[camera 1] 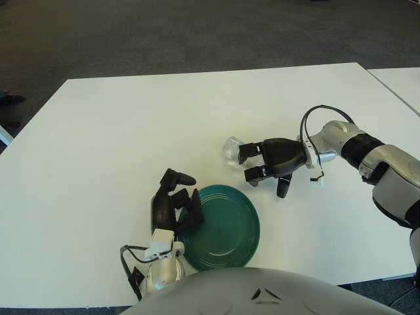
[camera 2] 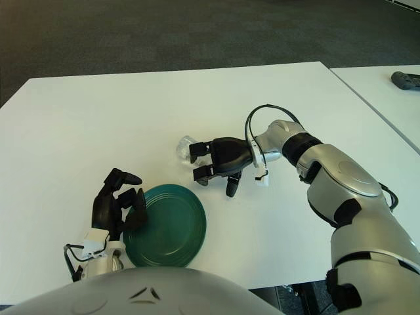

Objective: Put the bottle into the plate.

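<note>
A clear bottle lies on its side on the white table, right of centre. My right hand reaches in from the right, its black fingers half curled over the bottle, whose rounded end sticks out to the left. The bottle's far part is hidden inside the hand. A round green plate sits near the table's front edge, below and left of the bottle. My left hand stands at the plate's left rim with relaxed fingers, two of them over the rim.
A second white table stands to the right across a narrow gap, with a dark object on it. Dark carpet lies beyond the far edge.
</note>
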You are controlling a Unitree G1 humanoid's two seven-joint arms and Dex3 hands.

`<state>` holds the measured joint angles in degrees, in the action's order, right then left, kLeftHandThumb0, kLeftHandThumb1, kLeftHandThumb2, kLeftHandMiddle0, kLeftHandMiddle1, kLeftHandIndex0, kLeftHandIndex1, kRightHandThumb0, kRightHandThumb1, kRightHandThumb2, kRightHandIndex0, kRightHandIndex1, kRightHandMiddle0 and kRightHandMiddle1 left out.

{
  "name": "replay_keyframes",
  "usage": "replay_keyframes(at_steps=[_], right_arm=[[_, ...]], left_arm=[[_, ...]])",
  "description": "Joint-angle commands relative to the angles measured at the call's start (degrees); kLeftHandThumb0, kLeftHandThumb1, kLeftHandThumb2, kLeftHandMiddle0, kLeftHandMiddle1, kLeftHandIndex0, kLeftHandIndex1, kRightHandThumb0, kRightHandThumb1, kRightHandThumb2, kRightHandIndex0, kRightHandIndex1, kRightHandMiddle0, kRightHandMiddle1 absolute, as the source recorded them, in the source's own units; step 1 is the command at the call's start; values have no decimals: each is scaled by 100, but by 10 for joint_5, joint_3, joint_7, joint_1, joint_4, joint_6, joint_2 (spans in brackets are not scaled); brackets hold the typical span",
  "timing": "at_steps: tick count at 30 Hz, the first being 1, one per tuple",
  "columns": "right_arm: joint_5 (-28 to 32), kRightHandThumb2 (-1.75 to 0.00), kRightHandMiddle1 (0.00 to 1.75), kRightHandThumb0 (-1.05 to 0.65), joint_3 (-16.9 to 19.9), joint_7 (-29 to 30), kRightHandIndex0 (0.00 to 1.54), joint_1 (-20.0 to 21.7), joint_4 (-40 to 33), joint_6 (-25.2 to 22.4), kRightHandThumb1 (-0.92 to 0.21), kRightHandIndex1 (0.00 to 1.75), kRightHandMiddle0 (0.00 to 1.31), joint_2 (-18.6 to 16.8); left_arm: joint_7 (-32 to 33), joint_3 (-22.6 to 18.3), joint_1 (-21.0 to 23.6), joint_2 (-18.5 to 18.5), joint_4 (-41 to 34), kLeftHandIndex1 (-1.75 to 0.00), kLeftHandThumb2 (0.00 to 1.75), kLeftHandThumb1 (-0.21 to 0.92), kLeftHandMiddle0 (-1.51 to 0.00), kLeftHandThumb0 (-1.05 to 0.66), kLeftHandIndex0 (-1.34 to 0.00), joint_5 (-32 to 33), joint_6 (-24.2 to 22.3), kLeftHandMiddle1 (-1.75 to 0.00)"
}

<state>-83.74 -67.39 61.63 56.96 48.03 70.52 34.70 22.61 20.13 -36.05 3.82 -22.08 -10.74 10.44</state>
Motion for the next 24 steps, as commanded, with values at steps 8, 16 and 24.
replay_keyframes(at_steps=[8,16,24], right_arm=[[-17,-118,175,-45,-17,65,90,1,35,-45,-42,175,53,-14],[-23,-130,175,-48,-31,101,108,10,76,-78,-32,175,61,-26],[-5,-144,175,-52,-21,149,122,-1,123,-117,-21,175,70,-27]], left_arm=[[1,57,30,61,3,-175,128,34,-132,-48,-60,10,6,-175],[1,34,69,64,35,-175,127,35,-132,-48,-59,22,5,-175],[-2,7,115,62,74,-175,125,37,-131,-47,-58,30,9,-175]])
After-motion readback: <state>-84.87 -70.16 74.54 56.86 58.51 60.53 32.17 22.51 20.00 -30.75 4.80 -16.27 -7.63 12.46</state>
